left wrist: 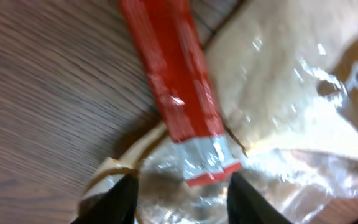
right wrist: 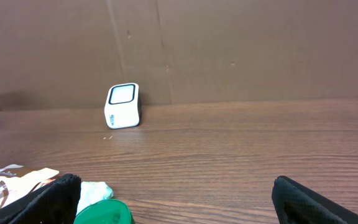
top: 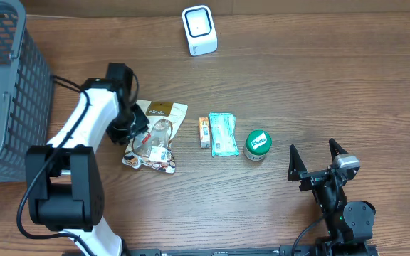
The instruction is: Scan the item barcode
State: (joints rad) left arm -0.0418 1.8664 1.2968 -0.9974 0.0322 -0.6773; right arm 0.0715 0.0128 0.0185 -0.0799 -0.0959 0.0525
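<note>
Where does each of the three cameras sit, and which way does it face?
Overhead: above the table, looking straight down; both arms show, left gripper at the snack bag.
Left wrist: close above that bag, looking down at a red packet; its own fingers show.
Right wrist: low, facing the back wall and white scanner; fingers at both corners.
Shared: overhead and right wrist both show the scanner.

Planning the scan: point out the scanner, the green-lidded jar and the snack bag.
scanner (top: 199, 25), overhead view, front window.
green-lidded jar (top: 258, 143), overhead view, lid centre.
snack bag (top: 173, 112), overhead view, upper tan part.
</note>
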